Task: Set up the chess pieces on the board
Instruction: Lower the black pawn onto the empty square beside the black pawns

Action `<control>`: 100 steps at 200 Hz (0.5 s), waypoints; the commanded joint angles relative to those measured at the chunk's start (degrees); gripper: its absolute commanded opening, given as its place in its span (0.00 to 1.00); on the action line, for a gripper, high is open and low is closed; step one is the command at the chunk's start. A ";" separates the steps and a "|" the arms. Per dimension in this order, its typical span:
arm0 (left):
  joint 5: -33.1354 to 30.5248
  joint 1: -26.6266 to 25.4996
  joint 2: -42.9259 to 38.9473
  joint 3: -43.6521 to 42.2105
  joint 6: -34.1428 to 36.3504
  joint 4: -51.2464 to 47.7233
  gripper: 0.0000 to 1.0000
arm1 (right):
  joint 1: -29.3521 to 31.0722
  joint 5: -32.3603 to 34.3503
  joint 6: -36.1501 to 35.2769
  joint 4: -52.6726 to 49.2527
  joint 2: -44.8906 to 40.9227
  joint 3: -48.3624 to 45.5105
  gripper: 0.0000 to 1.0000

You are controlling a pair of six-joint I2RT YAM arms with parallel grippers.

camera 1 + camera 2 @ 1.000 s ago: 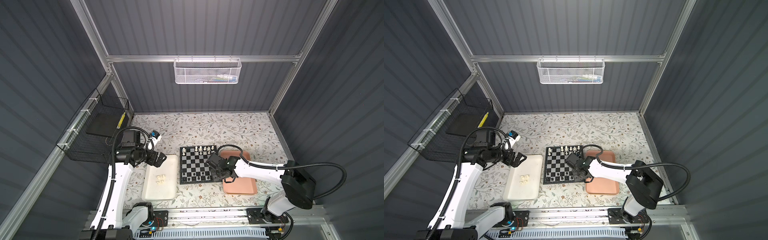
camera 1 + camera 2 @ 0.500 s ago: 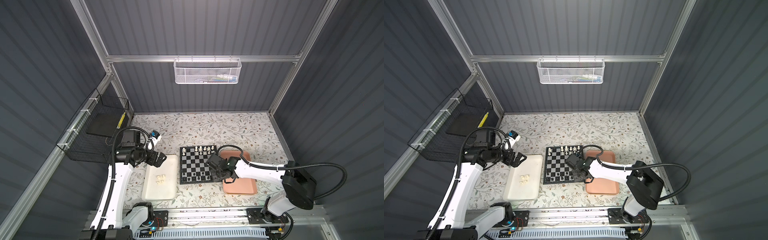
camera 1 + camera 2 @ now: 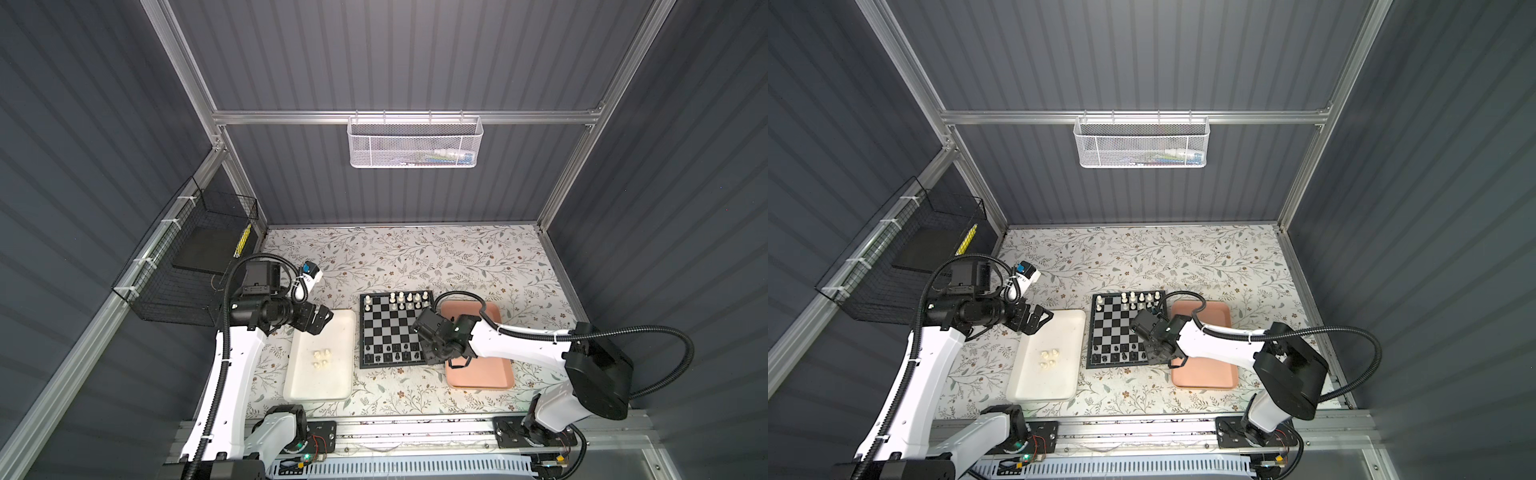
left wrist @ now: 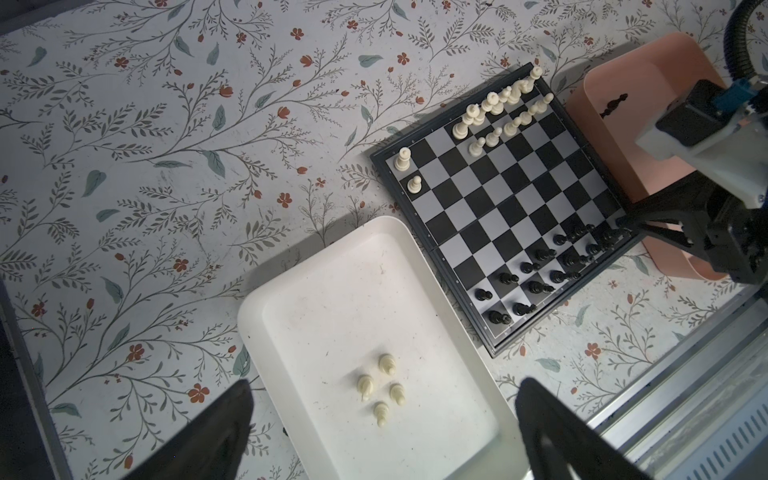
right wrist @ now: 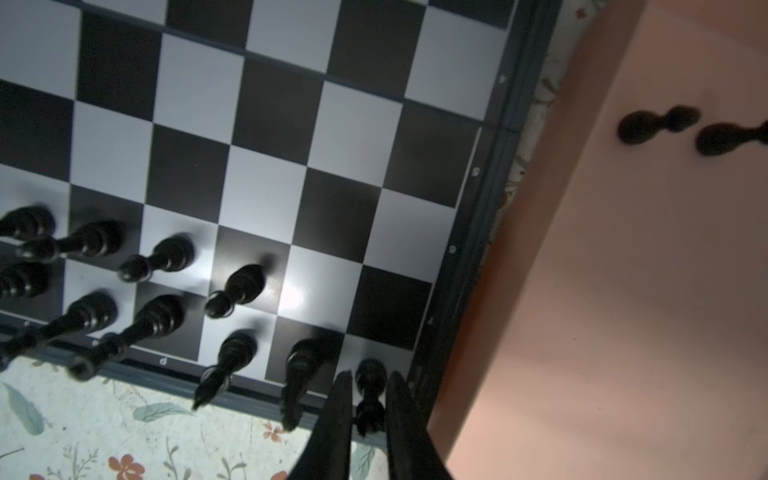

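Checking in from the remote station: the board (image 3: 390,328) sits in the lower middle of both top views on the flowery table (image 3: 415,257). The white tray (image 3: 320,386) is just to its left and the pink tray (image 3: 482,374) just to its right. The white pieces (image 3: 409,297) stand along the board's far edge and the black pieces (image 3: 392,352) in its two near rows. My right gripper (image 5: 370,376) is down at the board's near right corner, fingers either side of a black piece (image 5: 370,388) standing on the corner square (they're so close to it that I can't tell whether they're pinching it or just flanking it). The left gripper (image 3: 326,316) hangs wide open, holding nothing, over the far end of the white tray. Four loose cream pieces (image 3: 322,359) lie in a little cluster in that tray. Two black pieces (image 5: 656,124) lie on their sides in the pink tray.
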 commanded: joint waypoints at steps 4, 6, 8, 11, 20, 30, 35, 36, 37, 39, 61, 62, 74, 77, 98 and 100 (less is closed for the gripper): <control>1.16 -0.41 -0.98 0.12 -0.96 -1.20 1.00 | 0.35 0.82 0.69 -1.68 -1.31 -0.43 0.22; 1.12 -0.41 -0.96 0.12 -0.93 -1.20 1.00 | 0.29 0.82 0.68 -1.67 -1.35 -0.48 0.23; 1.13 -0.41 -0.97 0.16 -0.93 -1.20 1.00 | 0.34 0.88 0.70 -1.70 -1.42 -0.53 0.23; 1.13 -0.41 -0.95 0.12 -0.92 -1.21 1.00 | 0.34 0.89 0.73 -1.70 -1.49 -0.52 0.23; 1.11 -0.41 -0.97 0.12 -0.92 -1.20 1.00 | 0.35 1.01 0.60 -1.65 -1.80 -0.52 0.24; 1.17 -0.41 -0.99 0.12 -0.96 -1.18 1.00 | 0.35 1.33 0.56 -1.87 -2.01 -0.35 0.25; 1.12 -0.41 -0.95 0.19 -0.93 -1.28 1.00 | 0.35 1.45 0.49 -2.01 -2.14 -0.21 0.25; 1.14 -0.41 -0.95 0.24 -0.94 -1.29 1.00 | 0.35 1.44 0.48 -2.08 -2.15 -0.19 0.25; 1.16 -0.45 -0.95 0.22 -0.91 -1.29 1.00 | 0.35 1.48 0.47 -2.11 -2.19 -0.18 0.25; 1.16 -0.42 -0.93 0.30 -0.90 -1.29 1.00 | 0.35 1.51 0.40 -2.22 -2.23 -0.11 0.26; 1.19 -0.41 -0.95 0.33 -0.95 -1.29 1.00 | 0.35 2.14 0.13 -3.17 -2.59 0.43 0.26; 1.18 -0.41 -0.95 0.36 -0.95 -1.29 1.00 | 0.35 2.18 0.12 -3.18 -2.63 0.48 0.26; 1.22 -0.43 -0.96 0.38 -0.95 -1.29 1.00 | 0.30 2.50 -0.01 -3.63 -2.94 0.78 0.27; 1.27 -0.41 -0.96 0.34 -0.93 -1.33 1.00 | 0.35 2.56 -0.10 -3.85 -3.01 0.86 0.27; 1.10 -0.42 -0.87 0.68 -0.89 -1.35 0.99 | 0.35 2.81 -0.54 -4.56 -3.71 1.63 0.27; 1.15 -0.43 -0.88 0.72 -0.94 -1.33 1.00 | 0.33 2.79 -0.58 -4.59 -3.79 1.73 0.27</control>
